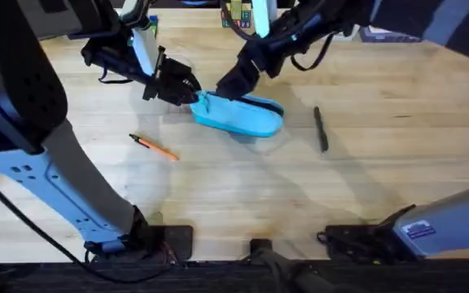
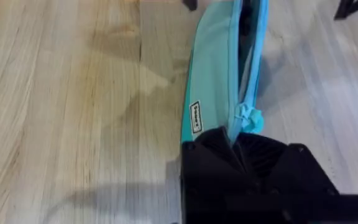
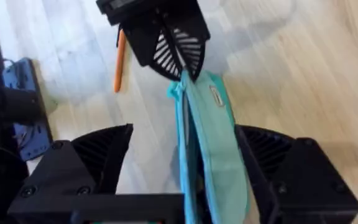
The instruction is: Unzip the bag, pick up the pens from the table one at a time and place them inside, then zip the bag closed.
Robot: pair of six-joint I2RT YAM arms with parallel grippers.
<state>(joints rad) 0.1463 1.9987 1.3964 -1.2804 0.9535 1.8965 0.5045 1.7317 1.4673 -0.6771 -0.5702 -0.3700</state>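
Left gripper (image 1: 187,89) clamped on pouch (image 1: 238,115) end at 9 o'clock, long axis 9-to-3, right gripper (image 1: 225,88) spread astride its zipper (image 2: 235,68).

table (image 1: 381,179): light wood planks, visible grain. light-blue zip pouch (image 1: 238,115) lies on it mid-table, toward the far side. orange pen (image 1: 155,147) lies to its left and nearer the arm bases, angled, well apart from the pouch. black pen (image 1: 321,129) lies right of the pouch, near but not touching, roughly lengthwise front-to-back.
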